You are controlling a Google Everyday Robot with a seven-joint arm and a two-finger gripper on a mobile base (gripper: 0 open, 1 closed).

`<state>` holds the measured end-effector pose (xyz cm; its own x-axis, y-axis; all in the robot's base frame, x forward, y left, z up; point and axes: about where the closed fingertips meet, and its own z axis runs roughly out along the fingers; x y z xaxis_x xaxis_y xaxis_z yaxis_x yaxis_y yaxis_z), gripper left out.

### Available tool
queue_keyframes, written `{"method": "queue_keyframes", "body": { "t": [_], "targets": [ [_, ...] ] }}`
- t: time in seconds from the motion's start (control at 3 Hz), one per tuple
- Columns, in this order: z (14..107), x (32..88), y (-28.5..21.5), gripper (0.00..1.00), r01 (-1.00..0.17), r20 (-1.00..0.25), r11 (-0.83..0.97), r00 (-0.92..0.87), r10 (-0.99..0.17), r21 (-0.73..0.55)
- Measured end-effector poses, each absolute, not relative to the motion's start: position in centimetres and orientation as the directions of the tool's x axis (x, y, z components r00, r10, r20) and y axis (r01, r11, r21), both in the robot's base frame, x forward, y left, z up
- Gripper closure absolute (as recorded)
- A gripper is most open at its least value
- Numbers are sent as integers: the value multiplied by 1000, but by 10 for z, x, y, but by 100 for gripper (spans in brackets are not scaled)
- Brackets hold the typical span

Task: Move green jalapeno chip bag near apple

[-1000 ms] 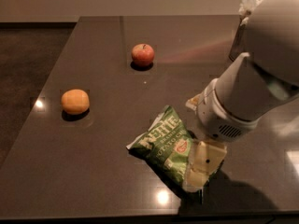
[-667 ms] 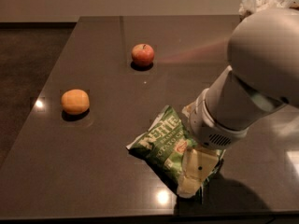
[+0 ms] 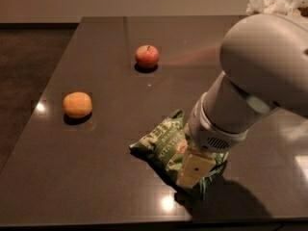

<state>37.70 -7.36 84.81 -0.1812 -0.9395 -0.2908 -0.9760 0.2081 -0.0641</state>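
The green jalapeno chip bag (image 3: 161, 146) lies flat on the dark table (image 3: 106, 81) near its front edge, right of centre. The gripper (image 3: 192, 170) comes down from the large white arm (image 3: 260, 76) onto the bag's right half, its pale fingers (image 3: 195, 168) resting on or against the bag. The arm hides the bag's right end. The red apple (image 3: 147, 57) with a short stem sits at the back centre of the table, well away from the bag and the gripper.
A smooth orange-yellow round fruit (image 3: 77, 105) sits at the left of the table. Crumpled white material (image 3: 274, 3) lies at the back right corner. The table's front edge runs just below the bag.
The arm has shifted a little lower and to the left over the bag. The bag, apple and orange fruit have stayed in place.
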Motion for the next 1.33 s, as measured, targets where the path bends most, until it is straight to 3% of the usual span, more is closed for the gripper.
{"method": "queue_keyframes", "body": {
  "t": [0.67,1.0,1.33],
  "targets": [
    [879,419,-74,88,-966,-291,244,-212,-933,-81],
    [895,455,-75,100,-961,-298,262,-225,-928,-89],
    [901,493,-73,100,-956,-309,279,-239,-920,-90]
  ]
}}
